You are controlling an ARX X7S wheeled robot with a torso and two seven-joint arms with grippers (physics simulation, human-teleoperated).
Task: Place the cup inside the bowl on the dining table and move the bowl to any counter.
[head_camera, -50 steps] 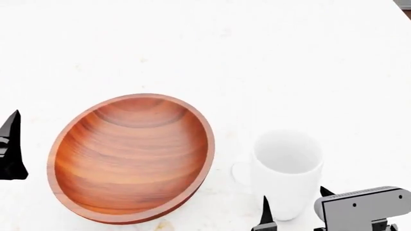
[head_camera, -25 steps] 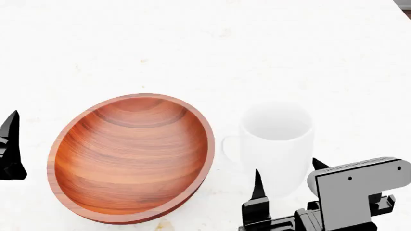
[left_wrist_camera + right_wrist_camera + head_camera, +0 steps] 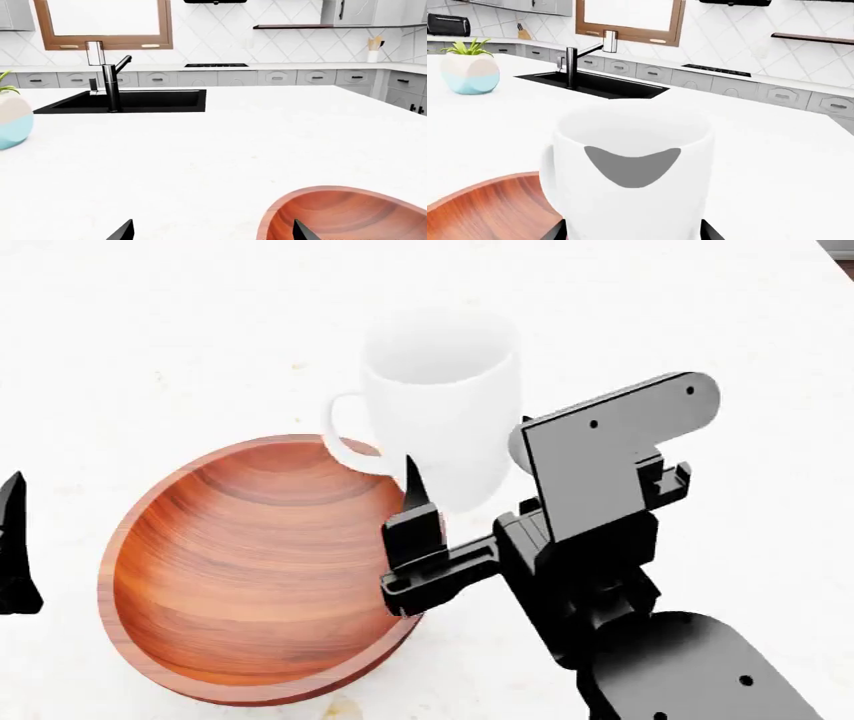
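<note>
The right gripper (image 3: pixel 461 495) is clenched on the cup (image 3: pixel 438 405), holding it upright above the table (image 3: pixel 694 300), with the cup's handle and lower edge overlapping the far right rim of the bowl (image 3: pixel 254 570) in the head view. One black finger (image 3: pixel 414 502) shows against the cup's near side; the other is hidden behind the black bracket of the wrist. In the right wrist view the cup (image 3: pixel 630 175) fills the middle, its mouth open upward, and the bowl's (image 3: pixel 487 210) rim curves just beside and below it. The bowl sits on the table, empty, tilted slightly in appearance toward the camera. The left gripper (image 3: pixel 14 550) hangs at the table's left edge in the head view, well apart from the bowl; in its wrist view its two fingertips (image 3: pixel 123 231) stand spread with nothing between them, the bowl (image 3: pixel 347 215) near one tip. Farther off across the white top are a black sink (image 3: pixel 130 101) with a dark faucet (image 3: pixel 112 85), a round white and blue planter (image 3: pixel 13 125) with green leaves, and grey drawers under a tiled wall with a wood-framed window (image 3: pixel 103 22). Nothing stands between the cup and the bowl's hollow.
</note>
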